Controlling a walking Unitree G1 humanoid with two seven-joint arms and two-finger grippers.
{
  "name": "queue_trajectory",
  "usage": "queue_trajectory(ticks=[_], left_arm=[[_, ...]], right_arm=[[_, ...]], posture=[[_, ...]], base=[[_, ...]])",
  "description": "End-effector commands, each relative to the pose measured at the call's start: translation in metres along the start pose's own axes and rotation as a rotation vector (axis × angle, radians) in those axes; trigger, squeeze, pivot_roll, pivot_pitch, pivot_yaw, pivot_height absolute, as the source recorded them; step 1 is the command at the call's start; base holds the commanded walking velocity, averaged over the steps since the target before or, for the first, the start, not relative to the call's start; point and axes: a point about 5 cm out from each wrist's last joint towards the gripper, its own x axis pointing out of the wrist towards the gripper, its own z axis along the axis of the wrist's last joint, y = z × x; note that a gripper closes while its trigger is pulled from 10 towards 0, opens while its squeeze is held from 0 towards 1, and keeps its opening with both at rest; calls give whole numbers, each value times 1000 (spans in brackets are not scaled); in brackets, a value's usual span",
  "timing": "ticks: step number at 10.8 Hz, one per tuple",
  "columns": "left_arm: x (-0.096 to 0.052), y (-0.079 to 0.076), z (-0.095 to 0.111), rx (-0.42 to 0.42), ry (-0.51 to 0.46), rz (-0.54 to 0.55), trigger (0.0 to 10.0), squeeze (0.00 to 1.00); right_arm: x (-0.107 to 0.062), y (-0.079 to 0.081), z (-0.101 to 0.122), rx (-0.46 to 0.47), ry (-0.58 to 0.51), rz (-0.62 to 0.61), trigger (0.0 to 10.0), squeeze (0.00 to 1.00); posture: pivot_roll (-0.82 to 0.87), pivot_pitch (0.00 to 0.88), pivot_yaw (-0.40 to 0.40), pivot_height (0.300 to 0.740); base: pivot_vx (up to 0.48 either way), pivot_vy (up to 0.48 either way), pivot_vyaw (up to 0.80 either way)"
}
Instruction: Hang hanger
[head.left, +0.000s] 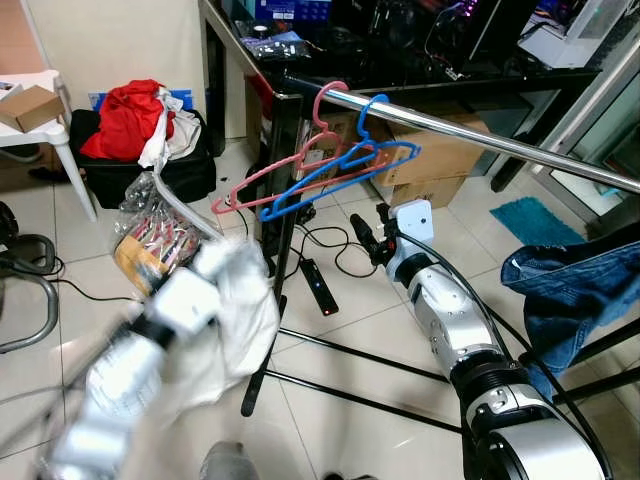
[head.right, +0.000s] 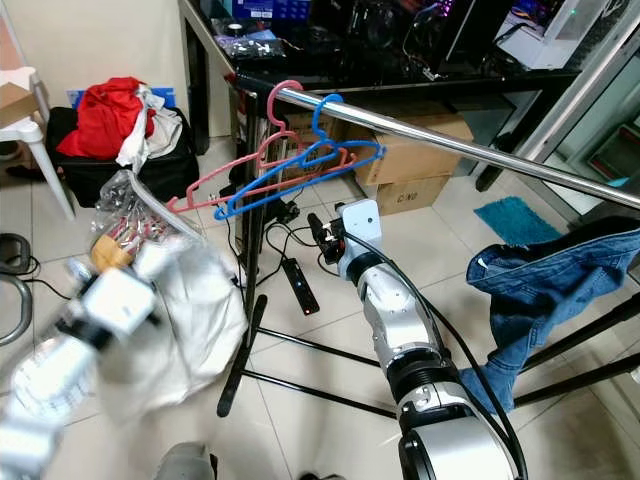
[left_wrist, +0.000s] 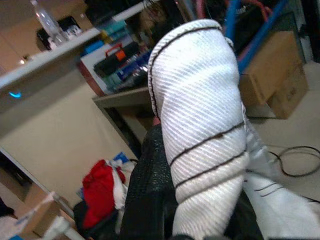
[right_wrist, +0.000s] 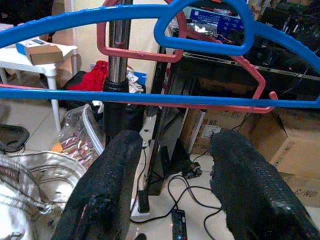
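Observation:
A blue hanger (head.left: 340, 170) and a pink hanger (head.left: 290, 165) hang side by side by their hooks on a silver rail (head.left: 480, 135). My right gripper (head.left: 368, 238) is just below the blue hanger's lower bar (right_wrist: 150, 97), open, with nothing between its black fingers (right_wrist: 107, 185). Lower on the left side, my blurred left arm (head.left: 150, 340) carries a white garment (head.left: 240, 310). In the left wrist view this striped white cloth (left_wrist: 200, 125) lies over a black finger (left_wrist: 145, 200), and the left gripper (left_wrist: 197, 200) is shut on it.
Blue jeans (head.left: 570, 290) hang over a rack on the right. A power strip and cables (head.left: 320, 285) lie on the tiles by the rail's black stand (head.left: 285, 250). Cardboard boxes (head.left: 440, 160), a bag with red clothes (head.left: 130, 120) and a plastic bag (head.left: 150, 230) stand behind.

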Motion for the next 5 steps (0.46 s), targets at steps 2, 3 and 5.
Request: queue_trajectory(ticks=[2, 3, 5], left_arm=[[8, 21, 8, 12, -36, 27, 10000, 0], [8, 30, 6, 23, -24, 18, 10000, 0], [4, 47, -1, 36, 12, 16, 10000, 0]], right_arm=[[-5, -5, -4, 8, 5, -34, 10000, 0], [-4, -1, -4, 8, 1, -25, 10000, 0], [-4, 5, -6, 0, 7, 5, 10000, 0]], posture=[[365, 58, -158, 740], [369, 57, -158, 740], [377, 56, -160, 740]], base=[[0, 0, 0], [0, 0, 0], [0, 0, 0]])
